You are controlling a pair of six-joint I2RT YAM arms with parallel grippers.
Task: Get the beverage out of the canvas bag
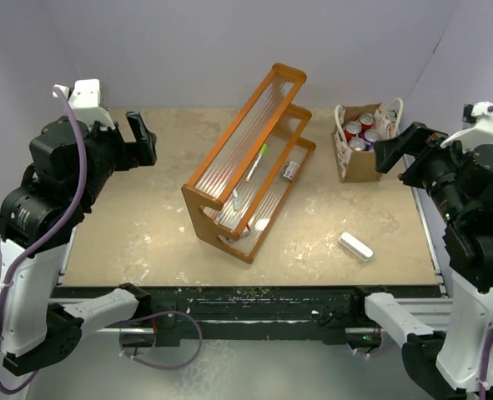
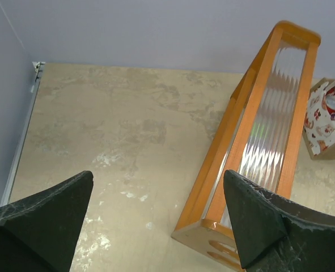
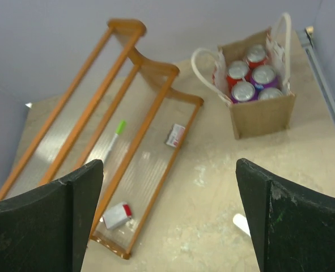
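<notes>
Beige table under grey walls. We see the bag upright at the far right corner, five cans inside. Left of it stands an orange rack. Our left gripper and right gripper hang above the table, jaws spread, holding nothing.

orange rack holds a green pen, white case nearby.

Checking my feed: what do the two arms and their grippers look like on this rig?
The left arm and right arm have black joints and white lower shells. A lilac cable runs along each. White mounts cap the wrists. The left gripper and right gripper have broad black wedge-shaped fingers, scuffed pale at the edges.
</notes>
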